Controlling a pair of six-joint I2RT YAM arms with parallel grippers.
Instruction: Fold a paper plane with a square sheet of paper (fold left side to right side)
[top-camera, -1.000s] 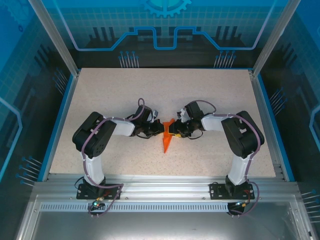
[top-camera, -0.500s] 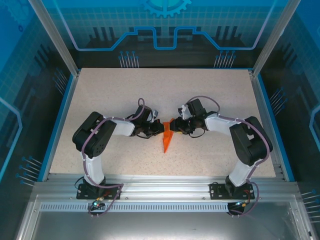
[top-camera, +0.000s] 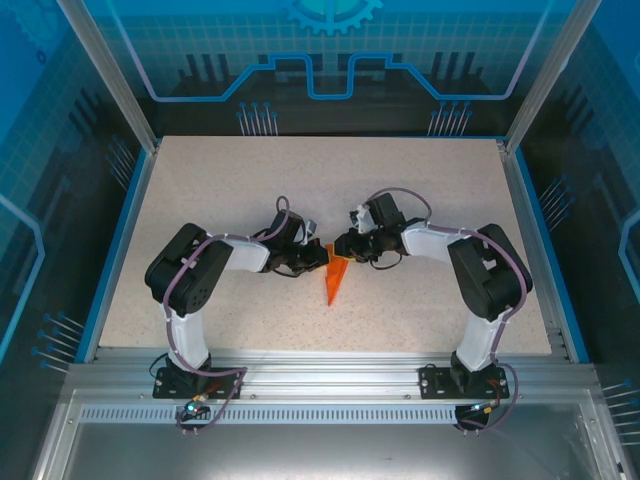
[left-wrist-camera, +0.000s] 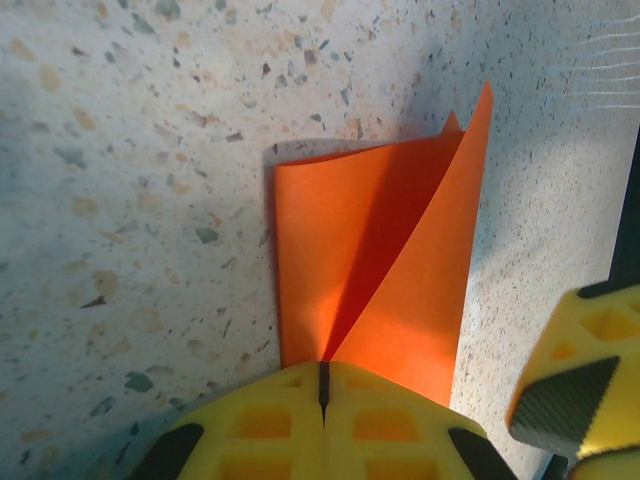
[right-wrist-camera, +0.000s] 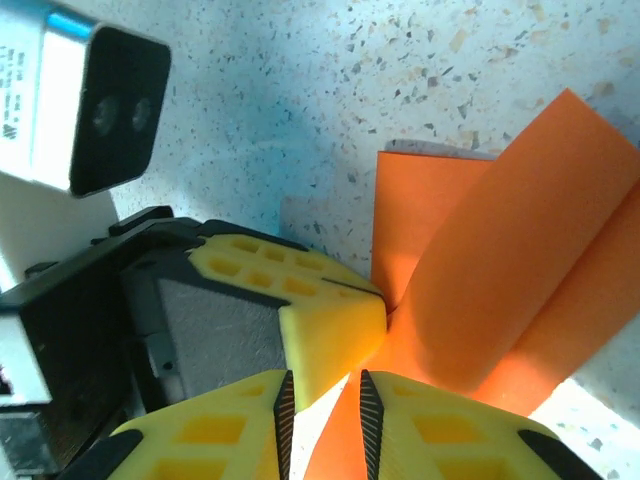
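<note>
Left wrist view, lower middle: the left gripper (left-wrist-camera: 322, 385) is clamped shut on the near edge of the thin bright orange folded paper sheet (left-wrist-camera: 370, 250). I'd judge it is steadying the sheet on the speckled tabletop (left-wrist-camera: 120, 200) so a flap can go across. Right wrist view, bottom: the right gripper (right-wrist-camera: 325, 400) straddles a raised flap, jaws slightly apart; whether they pinch it I cannot tell. The right frame cuts off the paper's point.

I work in a robot lab cell: a speckled desk (top-camera: 300, 190) lies under my jaws, blue circuit-printed panels (top-camera: 420, 50) stand beyond them, and aluminium rails (top-camera: 330, 385) behind carry my bolted bases.
</note>
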